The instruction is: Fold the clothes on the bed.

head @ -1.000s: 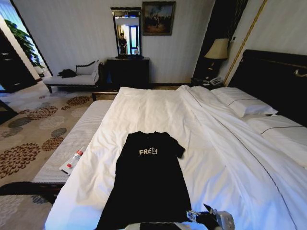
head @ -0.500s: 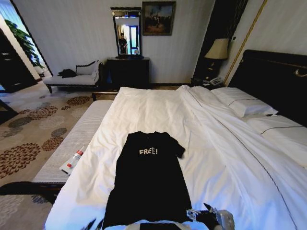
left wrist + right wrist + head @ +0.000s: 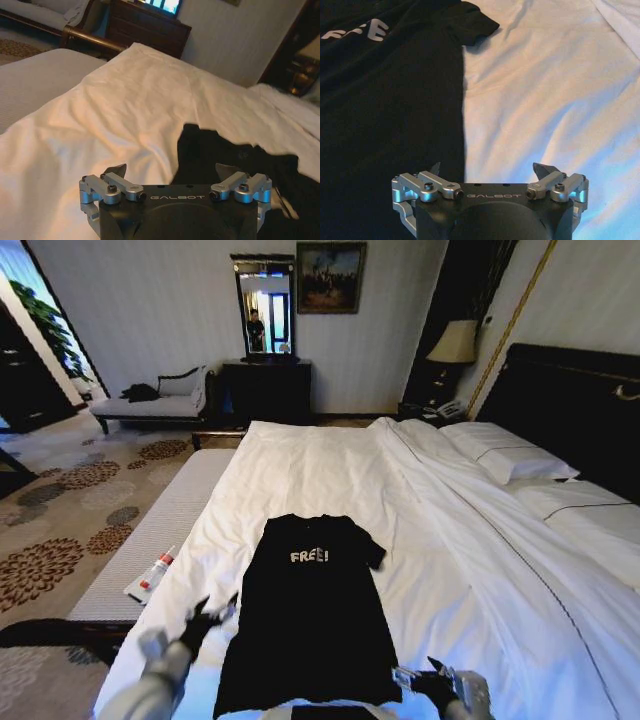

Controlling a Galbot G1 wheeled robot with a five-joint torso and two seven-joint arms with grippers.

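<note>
Readable text, three items:

1. "FREE" in small white capitals across the chest of the black T-shirt, centre of the head view. In the right wrist view only the tail letters read, "FE" or similar, at the upper left of the frame; first letters cut off

2. "GALBOT" in pale letters on the black body of the left gripper, bottom centre of the left wrist view

3. "GALBOT" likewise on the right gripper, bottom centre of the right wrist view
</note>
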